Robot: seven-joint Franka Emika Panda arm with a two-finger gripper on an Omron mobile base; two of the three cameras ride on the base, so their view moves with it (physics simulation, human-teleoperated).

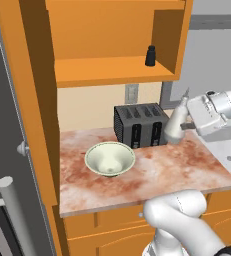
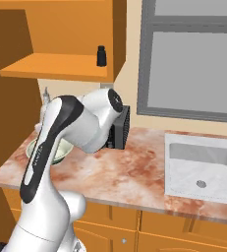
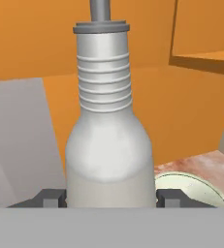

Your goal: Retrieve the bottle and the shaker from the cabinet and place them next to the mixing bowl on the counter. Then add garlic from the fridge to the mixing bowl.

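My gripper (image 3: pixel 108 198) is shut on a pale grey bottle (image 3: pixel 108 145) with a ribbed neck and a thin nozzle. The bottle (image 1: pixel 175 122) hangs slightly tilted over the counter, right of the mixing bowl and by the toaster's right end, with the gripper (image 1: pixel 183 127) at its lower body. The cream mixing bowl (image 1: pixel 110 158) sits on the marbled counter (image 1: pixel 177 170); its rim (image 3: pixel 196 189) shows low on the right behind the bottle. A small black shaker (image 1: pixel 150 56) stands upright on the open cabinet's shelf (image 1: pixel 112 70), also seen as the shaker (image 2: pixel 101 56) from the right.
A black toaster (image 1: pixel 139 125) stands against the wall behind the bowl. A steel sink (image 2: pixel 203 162) is set into the counter on the right, under a window (image 2: pixel 193 64). A dark grey door with a round handle (image 1: pixel 9 200) stands at the far left.
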